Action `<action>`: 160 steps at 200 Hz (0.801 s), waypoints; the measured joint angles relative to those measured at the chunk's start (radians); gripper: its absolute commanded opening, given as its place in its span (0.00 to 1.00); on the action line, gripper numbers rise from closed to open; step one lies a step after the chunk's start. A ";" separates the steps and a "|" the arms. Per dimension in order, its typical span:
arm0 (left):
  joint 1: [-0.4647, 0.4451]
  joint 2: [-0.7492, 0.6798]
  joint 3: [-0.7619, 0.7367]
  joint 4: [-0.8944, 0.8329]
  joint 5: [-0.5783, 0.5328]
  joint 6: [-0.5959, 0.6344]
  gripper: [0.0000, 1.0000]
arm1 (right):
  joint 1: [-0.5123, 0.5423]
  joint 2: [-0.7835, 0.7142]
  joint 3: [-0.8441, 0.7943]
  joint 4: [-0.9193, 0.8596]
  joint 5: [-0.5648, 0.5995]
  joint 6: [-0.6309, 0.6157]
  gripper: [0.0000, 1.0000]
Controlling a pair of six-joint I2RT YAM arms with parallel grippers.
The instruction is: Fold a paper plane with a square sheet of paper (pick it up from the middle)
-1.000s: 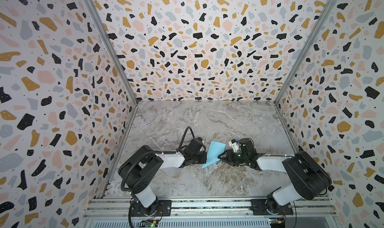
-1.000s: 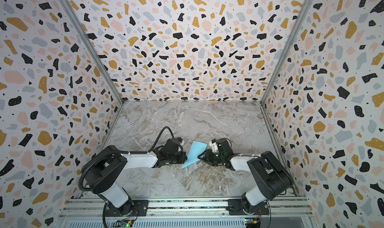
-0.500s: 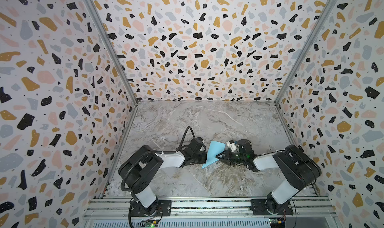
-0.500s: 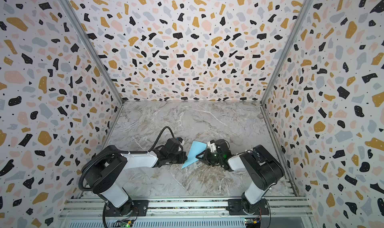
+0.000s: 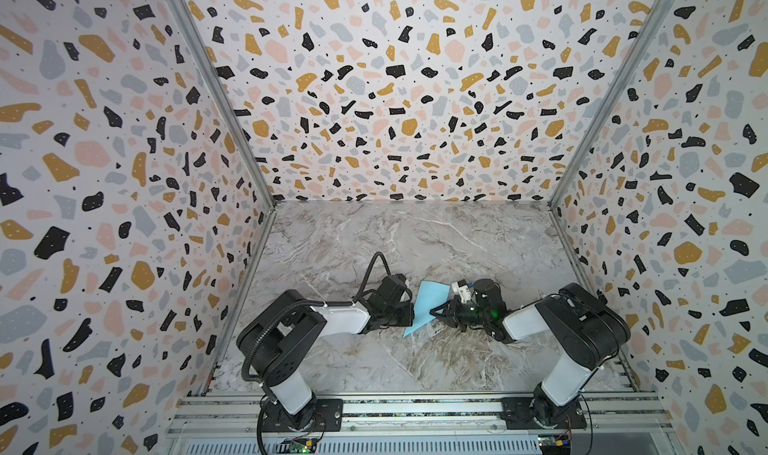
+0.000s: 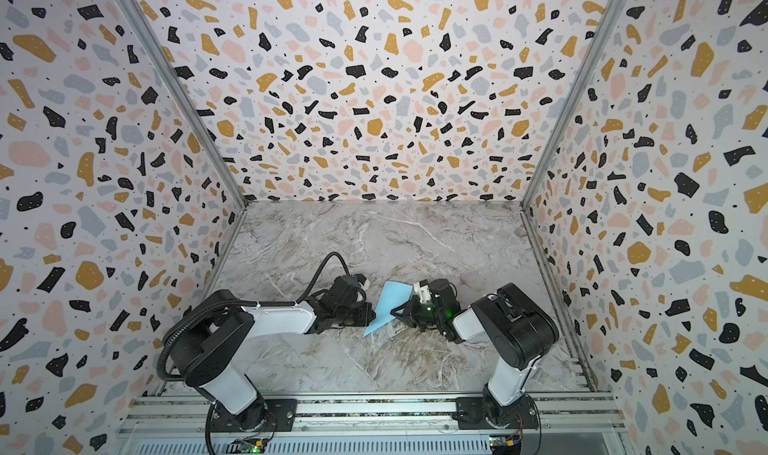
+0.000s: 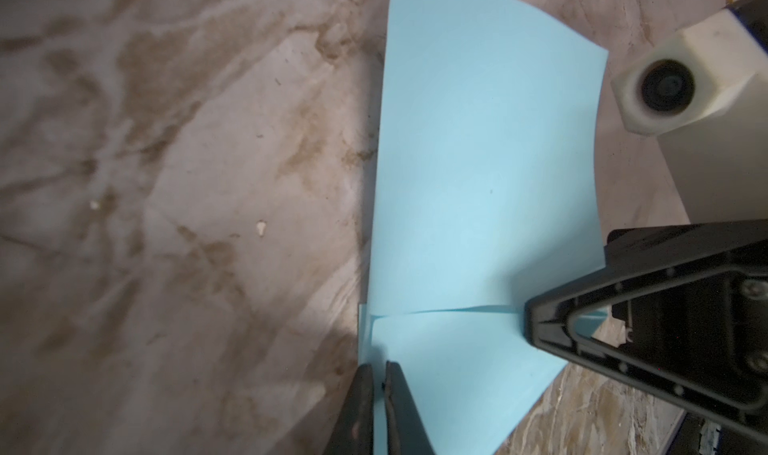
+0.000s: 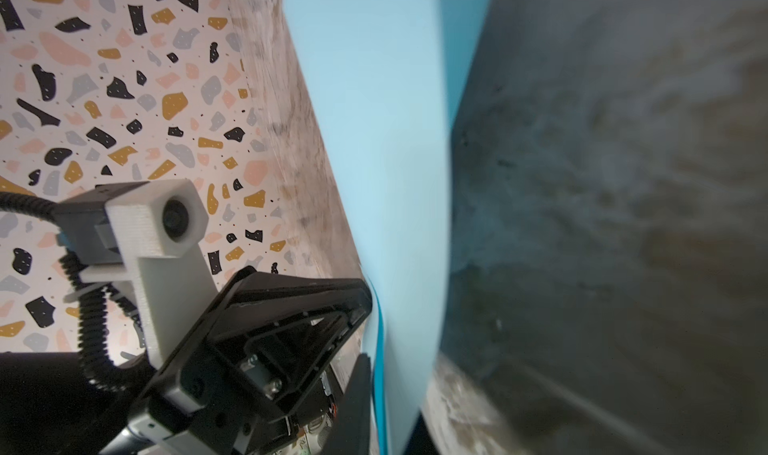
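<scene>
1. L fingers (image 7: 401, 411) & R fingers (image 7: 544, 340): we're clamping both on the sheet (image 7: 478, 162), holding it btwn the arms over the worktop (image 5: 374, 241).
2. Risk, imo: if we're pulling unevenly, the thin paper's tearing or slipping out.

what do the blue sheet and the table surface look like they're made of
The blue sheet looks like thin matte paper: it bows in a curve and shows a sharp crease. The tabletop, grey with brown veins, may be marble-look laminate or real stone; its finish looks dull.
</scene>
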 measured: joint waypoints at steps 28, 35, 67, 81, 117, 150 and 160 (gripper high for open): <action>-0.001 -0.012 0.002 0.002 -0.001 0.019 0.31 | 0.001 -0.001 -0.008 0.016 0.005 0.008 0.00; -0.003 -0.022 0.002 0.002 -0.005 0.025 0.36 | 0.001 -0.003 -0.011 0.016 0.007 0.008 0.00; -0.034 -0.095 -0.013 0.084 -0.052 0.090 0.55 | 0.001 -0.047 -0.017 -0.006 0.029 0.012 0.00; -0.058 -0.131 -0.040 0.150 -0.080 0.127 0.63 | 0.001 -0.070 -0.017 -0.025 0.036 0.012 0.00; -0.121 -0.181 -0.141 0.309 -0.174 0.260 0.67 | 0.001 -0.106 -0.016 -0.072 0.055 0.016 0.00; -0.146 -0.172 -0.227 0.435 -0.213 0.393 0.67 | 0.001 -0.107 -0.009 -0.113 0.058 0.023 0.00; -0.152 -0.157 -0.239 0.468 -0.219 0.439 0.67 | 0.000 -0.107 -0.007 -0.120 0.058 0.026 0.00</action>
